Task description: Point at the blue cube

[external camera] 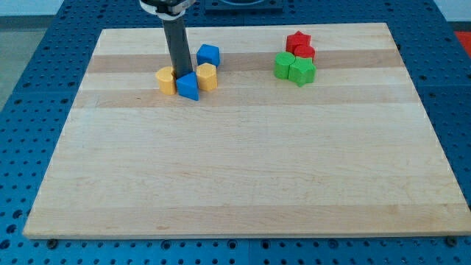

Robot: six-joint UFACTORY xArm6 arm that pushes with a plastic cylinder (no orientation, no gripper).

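The blue cube [208,54] sits near the view's top, left of centre, on the wooden board [243,169]. My tip [181,74] stands just down-left of it, a short gap away. The tip touches or nearly touches a second blue block [188,86], which lies right below it. A yellow block [167,79] is at the tip's left and another yellow block [207,76] at its right, just below the blue cube.
At the view's top right stand a red star-shaped block [298,40], a red block [304,52], a green block [283,64] and a green star-shaped block [301,71], all close together. The board lies on a blue perforated table [29,96].
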